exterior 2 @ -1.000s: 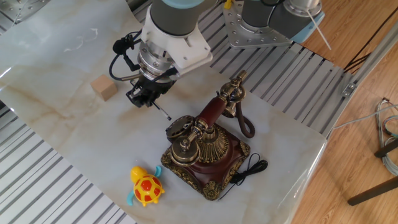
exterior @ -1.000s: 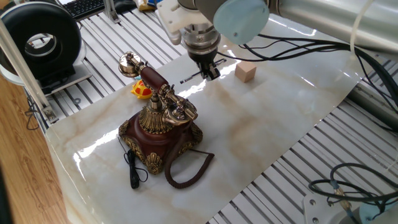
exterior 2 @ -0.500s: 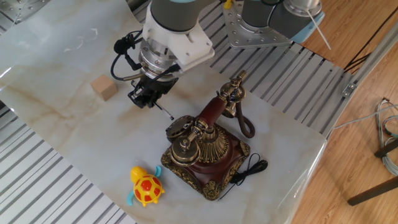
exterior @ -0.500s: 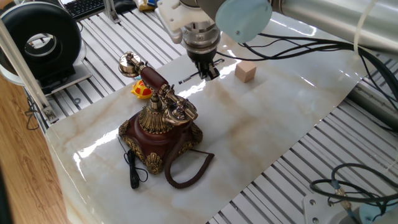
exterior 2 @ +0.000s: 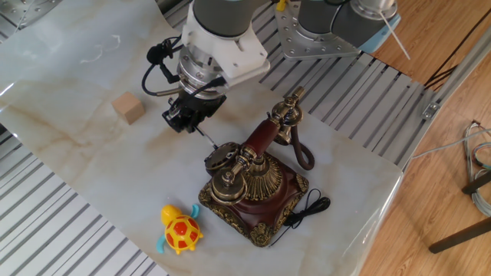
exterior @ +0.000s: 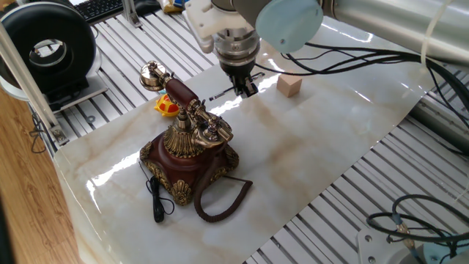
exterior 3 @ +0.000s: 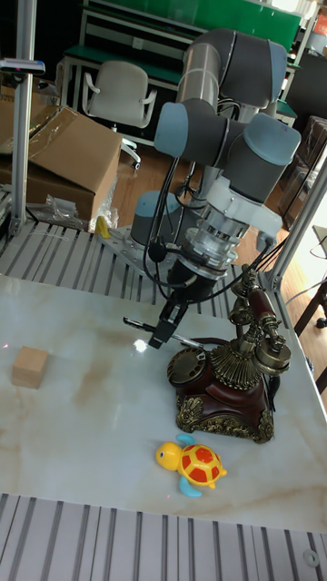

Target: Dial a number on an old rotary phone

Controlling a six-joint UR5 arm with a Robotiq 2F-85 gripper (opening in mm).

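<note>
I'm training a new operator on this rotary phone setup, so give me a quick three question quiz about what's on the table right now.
1. True or false: the handset rests on the phone's cradle.
2. What does the gripper hold? A) wooden block B) thin stylus C) toy turtle
3. Which toy lies on the marble sheet near the old rotary phone?

Key: 1 true. 2 B, the stylus. 3 the yellow toy turtle.

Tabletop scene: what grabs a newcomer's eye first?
The ornate old rotary phone stands mid-table, its handset resting on the cradle. The gripper hangs just beside its dial, shut on a thin silver stylus. A bright yellow toy turtle lies near the phone's base, and a small wooden block sits apart on the gripper's other side.
</note>
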